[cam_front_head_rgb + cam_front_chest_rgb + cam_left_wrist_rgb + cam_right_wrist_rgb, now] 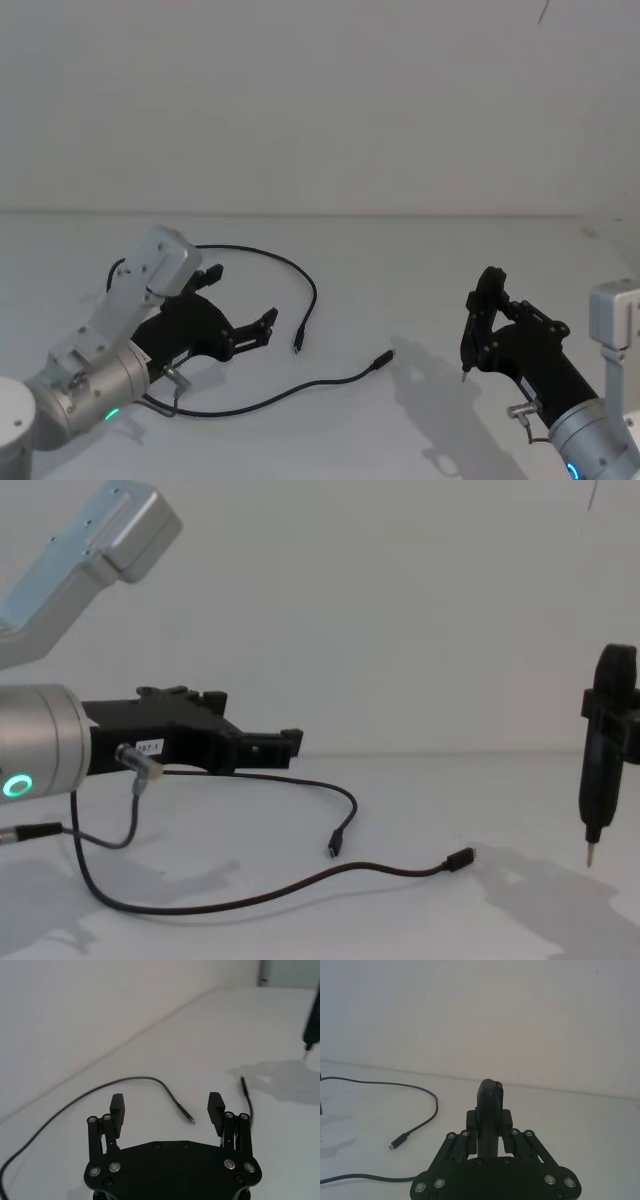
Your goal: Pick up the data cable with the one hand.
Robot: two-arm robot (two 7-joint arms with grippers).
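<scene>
**Left gripper open over cable; pickup not yet made**

1. The left gripper (166, 1102) hangs above the data cable (314, 292), inside the wide loop the cord makes on the white table (420, 260). Its jaws stand well apart and hold nothing. In the left wrist view the gap between them looks toward the cable's near plug (191, 1120), which suggests the gripper is lined up for a descent onto that end of the cord.

2. The data cable lies flat and slack on the table. One run arcs from behind the left gripper to the near plug. The other run sweeps beneath the gripper's wrist and out to the far plug (382, 361). Nothing touches the cord. Being thin and limp, it probably needs the fingertips almost down to the table before they close.

3. The right gripper (490, 1121) is well to the right of the cable, past the far plug. It is clamped on a slim black pen-shaped tool (597, 770), point down and clear of the table (likely why the left arm is the one doing the pickup).
</scene>
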